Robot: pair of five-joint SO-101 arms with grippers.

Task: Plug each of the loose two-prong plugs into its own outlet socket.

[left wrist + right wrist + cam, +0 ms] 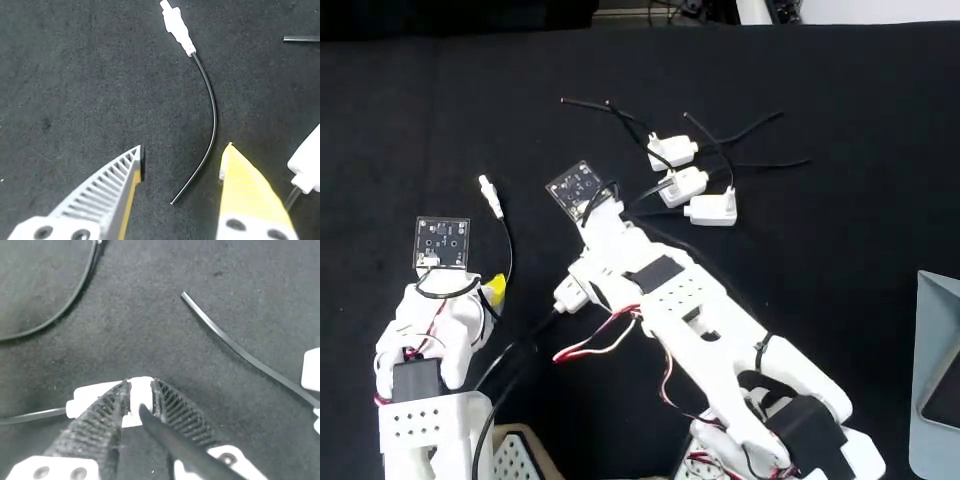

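White socket block is the one in hand: the right end effector (140,384) is pinching it, low over the tabletop (840,100) near the middle, with its cable (30,415) trailing to the near left

And the left end effector (184,146)?

Spread wide, holding nothing. The slim plug (177,25) lies farther off on the left, and the tail of its lead (212,115) runs in between the tips

So this is the pick-up step?

I'd say so. Next it wants lifting and carrying to the slim plug, the two lined up square before pushing in. Those three white blocks (682,185) at the far right may be sockets too, but I cannot tell from here
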